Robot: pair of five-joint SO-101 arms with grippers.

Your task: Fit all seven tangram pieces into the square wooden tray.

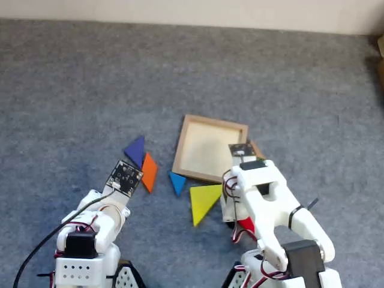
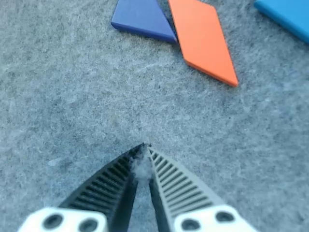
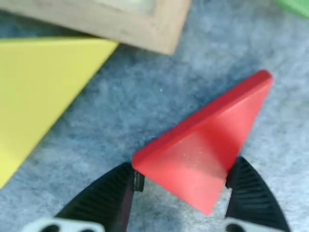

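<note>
The square wooden tray (image 1: 210, 148) lies mid-table with nothing inside it. To its left lie a dark blue triangle (image 1: 136, 150), an orange parallelogram (image 1: 149, 171) and a small blue triangle (image 1: 177, 182), and a large yellow triangle (image 1: 204, 201) lies on its near side. My right gripper (image 3: 183, 176) is shut on a red triangle (image 3: 203, 154), which sits tilted between the fingers just off the tray's near corner (image 3: 164, 34). My left gripper (image 2: 142, 151) is shut on nothing and hovers over bare carpet, short of the dark blue triangle (image 2: 142, 19) and the orange parallelogram (image 2: 203, 38).
Grey carpet covers the table. The right arm (image 1: 264, 192) hangs over the tray's near right corner. A sliver of a green piece (image 3: 294, 6) shows beyond the red triangle. The yellow triangle (image 3: 38, 87) lies close beside the right gripper. A pale wall edge runs along the far side.
</note>
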